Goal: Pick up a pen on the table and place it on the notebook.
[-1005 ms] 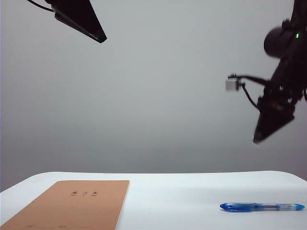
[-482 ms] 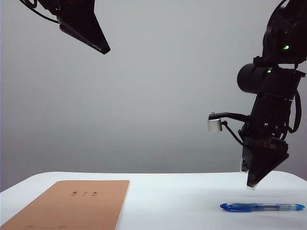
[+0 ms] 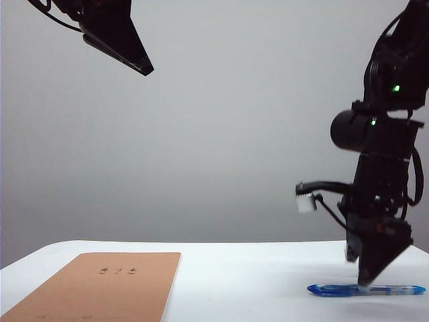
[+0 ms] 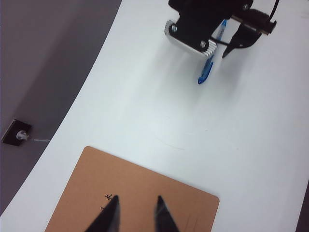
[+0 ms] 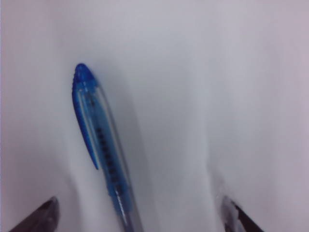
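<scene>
The white counter carries everything: the tan notebook lies flat at the near left, and the blue pen lies well apart from it at the near right, flat on the surface and not yet lifted. The right tool hangs straight over the pen with its tips down almost at the barrel, jaws spread wide and holding nothing; the left tool hovers high above the left side, also open and empty. My worry is that the pen is slim and smooth, so if the jaws close a little off-centre or too high they may pinch one edge and roll it away, or press it into the counter without lifting it. The outside camera shows height but not alignment; the right wrist camera shows the pen running between the two dark fingertips, nearer one than the other. The left wrist camera alone shows the notebook directly below its own open tool, with the pen far off.
</scene>
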Controlling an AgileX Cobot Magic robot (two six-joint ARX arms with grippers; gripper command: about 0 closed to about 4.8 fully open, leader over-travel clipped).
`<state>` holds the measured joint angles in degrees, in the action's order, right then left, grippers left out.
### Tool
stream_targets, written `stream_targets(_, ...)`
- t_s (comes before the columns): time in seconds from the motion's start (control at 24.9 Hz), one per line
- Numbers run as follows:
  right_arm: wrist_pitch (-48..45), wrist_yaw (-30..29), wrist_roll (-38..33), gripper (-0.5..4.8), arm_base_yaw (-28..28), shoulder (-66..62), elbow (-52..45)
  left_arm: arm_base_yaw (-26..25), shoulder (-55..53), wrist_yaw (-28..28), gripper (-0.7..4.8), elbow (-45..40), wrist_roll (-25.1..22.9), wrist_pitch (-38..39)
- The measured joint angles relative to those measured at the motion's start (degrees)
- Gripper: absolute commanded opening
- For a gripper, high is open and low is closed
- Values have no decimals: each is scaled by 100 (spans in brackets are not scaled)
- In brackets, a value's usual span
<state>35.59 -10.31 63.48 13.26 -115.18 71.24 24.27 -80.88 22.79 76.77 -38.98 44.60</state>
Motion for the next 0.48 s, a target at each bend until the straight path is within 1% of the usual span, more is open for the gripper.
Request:
stream_targets(0.16, -2, 9, 2, 479, 0, -190, 0, 0, 0, 0, 94, 0, 0, -2)
stream_targets(0.2, -17, 24, 2, 445, -2, -227, 0, 0, 0, 0, 94, 0, 0, -2)
stream_targets(0.24, -35, 24, 2, 388, -2, -264, 2, -2, 0, 0, 94, 0, 0, -2)
stream_targets(0.32, -76, 26, 0, 306, -2, -317, 4, 0, 0, 0, 94, 0, 0, -4)
stream_targets(0.44, -153, 17, 17, 249, 0, -334, 9, 0, 0, 0, 94, 0, 0, -44)
stream_targets(0.48, -160, 17, 9, 241, 0, -337, 9, 0, 0, 0, 94, 0, 0, -50)
